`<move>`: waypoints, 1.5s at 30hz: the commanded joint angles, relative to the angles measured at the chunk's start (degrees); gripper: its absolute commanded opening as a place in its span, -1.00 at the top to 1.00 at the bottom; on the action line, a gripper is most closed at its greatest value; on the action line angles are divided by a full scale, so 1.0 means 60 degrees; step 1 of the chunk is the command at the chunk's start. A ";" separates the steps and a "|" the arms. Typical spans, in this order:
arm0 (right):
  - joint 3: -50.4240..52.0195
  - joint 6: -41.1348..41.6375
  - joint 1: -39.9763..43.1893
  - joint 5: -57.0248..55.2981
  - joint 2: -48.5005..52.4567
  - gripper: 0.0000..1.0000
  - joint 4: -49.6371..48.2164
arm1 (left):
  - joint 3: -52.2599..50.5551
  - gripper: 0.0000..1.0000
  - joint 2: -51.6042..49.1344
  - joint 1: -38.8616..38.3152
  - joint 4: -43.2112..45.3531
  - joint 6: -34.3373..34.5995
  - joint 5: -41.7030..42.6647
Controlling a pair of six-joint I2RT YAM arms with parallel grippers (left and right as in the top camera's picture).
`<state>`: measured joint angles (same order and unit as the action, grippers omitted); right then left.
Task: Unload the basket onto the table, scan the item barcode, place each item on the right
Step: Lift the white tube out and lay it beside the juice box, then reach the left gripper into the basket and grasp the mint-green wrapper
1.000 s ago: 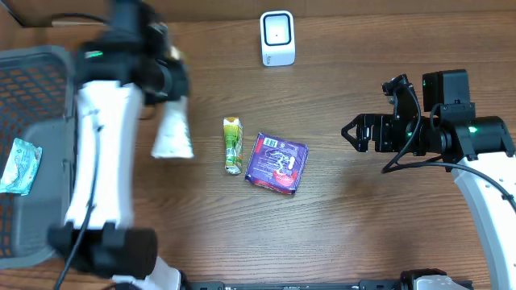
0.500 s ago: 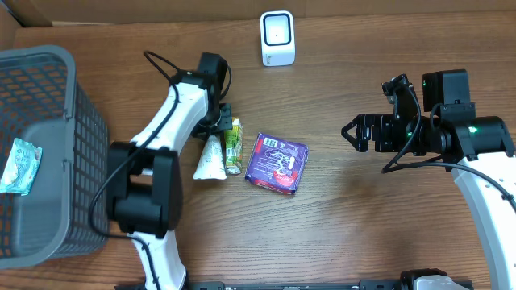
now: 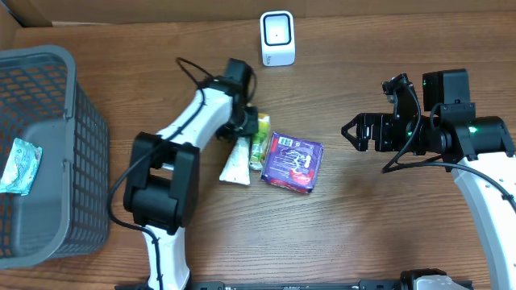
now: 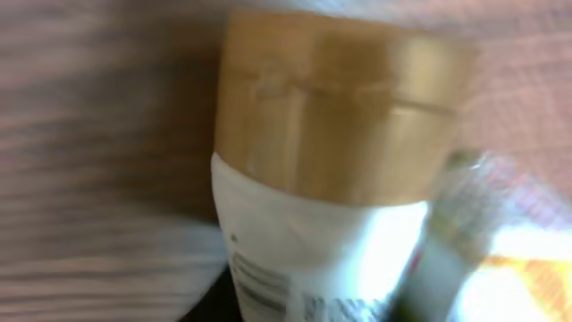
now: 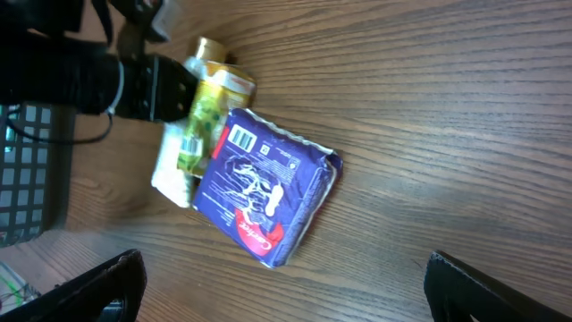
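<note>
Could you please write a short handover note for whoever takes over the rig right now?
Left end effector: at the gold-capped end of the white tube; open or shut cannot be told, as the wrist view is blurred.
Right end effector: open, empty, to the right of the purple packet.
Things: tube, green sachet and purple packet bunched mid-table; scanner at the far edge; a pale wrapper in the basket.
Done: nothing is at the scanner.
Left: lift an item and show its barcode to the scanner.
</note>
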<state>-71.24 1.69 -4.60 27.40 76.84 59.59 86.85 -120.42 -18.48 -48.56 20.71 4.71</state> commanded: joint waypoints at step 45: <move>-0.0226 -0.0033 -0.0036 -0.0055 -0.0033 -1.00 -0.0084 | 0.7282 -0.99 0.3719 0.9329 -0.7085 -0.1632 0.0197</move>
<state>-71.24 1.69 -4.60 27.38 76.84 59.18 130.41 -100.33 35.09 -91.94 12.84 0.89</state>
